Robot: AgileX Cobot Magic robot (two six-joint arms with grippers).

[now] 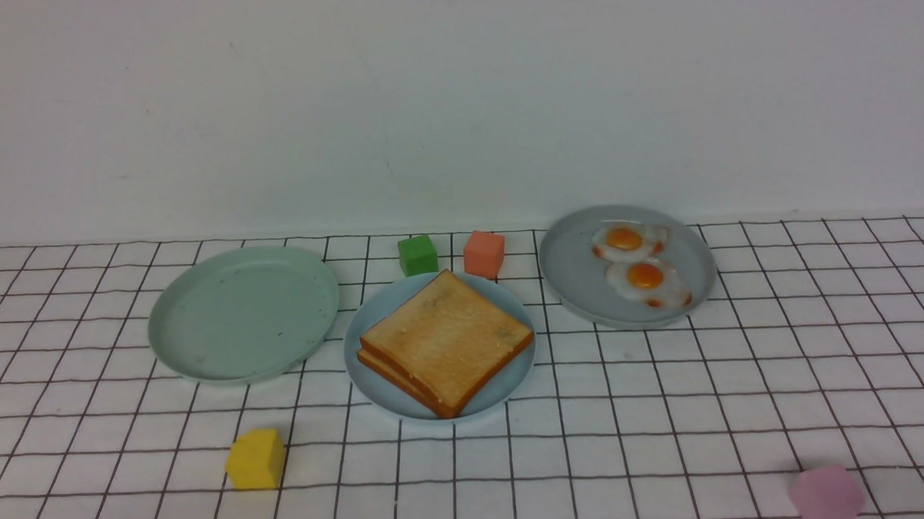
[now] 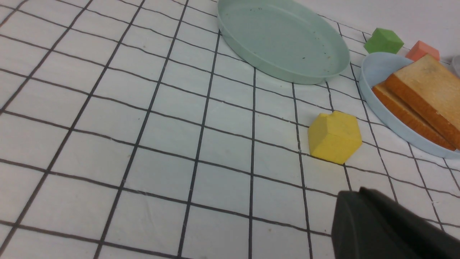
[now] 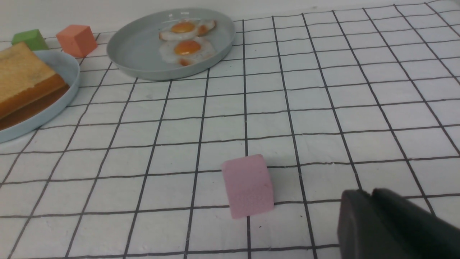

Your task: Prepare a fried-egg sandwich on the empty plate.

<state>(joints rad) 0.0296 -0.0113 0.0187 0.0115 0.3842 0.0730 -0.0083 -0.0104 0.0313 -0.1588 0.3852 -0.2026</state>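
Note:
Two golden-brown toast slices lie stacked on the light blue plate at the table's centre. Two fried eggs lie on the grey plate at the back right. Neither gripper shows in the front view. In the left wrist view my left gripper is shut and holds nothing; it hovers near the yellow cube, short of the toast. In the right wrist view my right gripper holds nothing, its tips almost together with a thin notch between them, beside the pink cube and well short of the eggs.
A mint-green plate sits at the left. A green cube and an orange cube stand just behind the blue plate. The yellow cube is front left and the pink cube front right.

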